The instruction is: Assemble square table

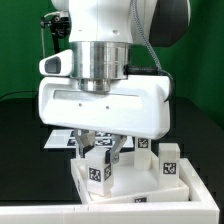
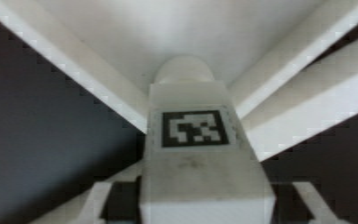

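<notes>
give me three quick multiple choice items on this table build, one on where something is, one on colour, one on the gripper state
1. Where is the leg held by the gripper?
A. over the table top
B. on the black mat beside the table top
C. on the marker board

2. What colour is that leg's body?
A. black
B. white
C. green

3. What is the gripper doing?
A. open and empty
B. shut on the leg
C. out of view

Answers: 1 A, the exterior view shows the leg inside the top's raised rim. 2 B, it is white with a black-and-white tag. 3 B, the fingers flank the leg on both sides.
</notes>
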